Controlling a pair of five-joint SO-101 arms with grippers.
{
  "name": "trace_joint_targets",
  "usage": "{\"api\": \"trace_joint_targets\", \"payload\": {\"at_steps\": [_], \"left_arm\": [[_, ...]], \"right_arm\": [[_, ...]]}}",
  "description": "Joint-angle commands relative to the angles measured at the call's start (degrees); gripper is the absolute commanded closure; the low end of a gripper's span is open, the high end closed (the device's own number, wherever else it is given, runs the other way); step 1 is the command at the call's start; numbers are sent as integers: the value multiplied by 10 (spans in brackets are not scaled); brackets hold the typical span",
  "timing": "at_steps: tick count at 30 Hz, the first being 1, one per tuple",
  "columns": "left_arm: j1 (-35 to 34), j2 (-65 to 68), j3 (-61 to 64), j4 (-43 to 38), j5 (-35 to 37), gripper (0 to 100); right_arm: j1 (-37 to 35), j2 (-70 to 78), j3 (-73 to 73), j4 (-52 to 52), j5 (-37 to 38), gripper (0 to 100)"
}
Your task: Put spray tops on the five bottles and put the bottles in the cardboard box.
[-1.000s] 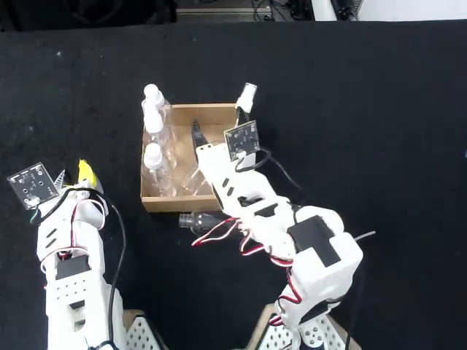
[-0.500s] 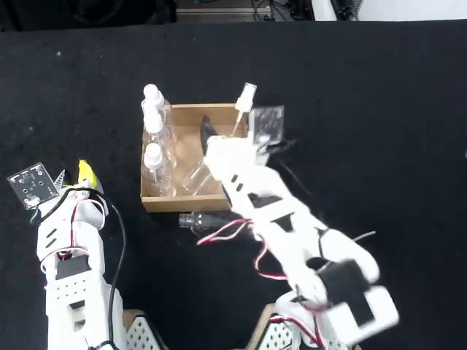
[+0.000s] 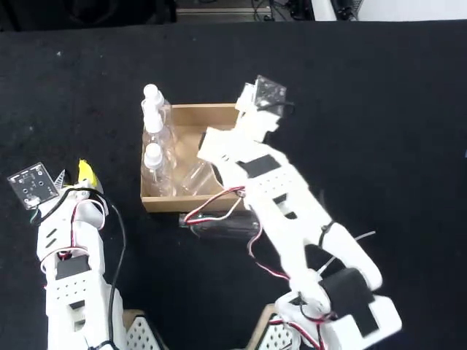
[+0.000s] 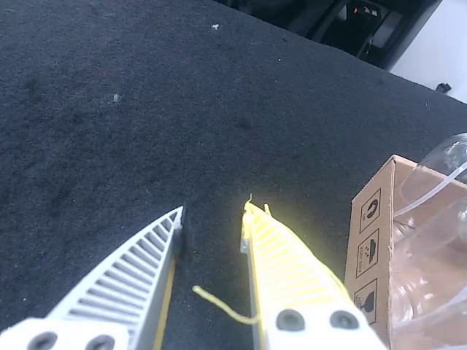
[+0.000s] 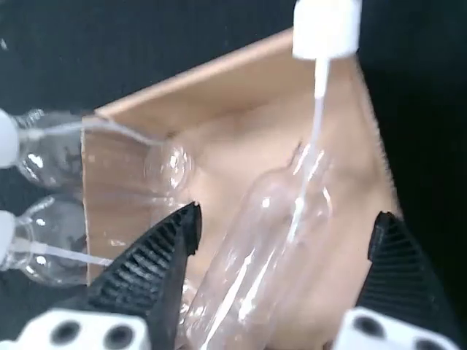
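The counter (image 3: 379, 109) is black, with wires (image 3: 288, 9) past its far edge. The right claw (image 5: 287, 216) is wide open and empty over the box (image 3: 191, 108). Under it a bottle (image 5: 263, 255) leans in the box, neck up toward the far right corner. The left claw (image 4: 213, 210) is a bit open and empty, left of the box.

Right gripper (image 5: 288, 211) open above bottle (image 5: 255, 244) in cardboard box (image 5: 208, 95).

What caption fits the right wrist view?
Open right gripper above the cardboard box, framing a leaning bottle whose spray top stands raised above its neck.
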State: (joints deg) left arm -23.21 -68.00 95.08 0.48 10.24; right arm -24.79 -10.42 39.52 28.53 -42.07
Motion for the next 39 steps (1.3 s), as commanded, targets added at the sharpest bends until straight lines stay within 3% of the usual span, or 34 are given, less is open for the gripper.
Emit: {"api": "trace_joint_targets", "payload": {"at_steps": [1, 10, 39], "left_arm": [[3, -11, 5, -11, -5, 884], [3, -11, 5, -10, -5, 884], [1, -11, 5, -10, -5, 887]], "right_arm": [[-25, 14, -48, 3, -25, 672], [-31, 113, -96, -10, -53, 672], [-51, 160, -96, -8, -165, 673]]}}
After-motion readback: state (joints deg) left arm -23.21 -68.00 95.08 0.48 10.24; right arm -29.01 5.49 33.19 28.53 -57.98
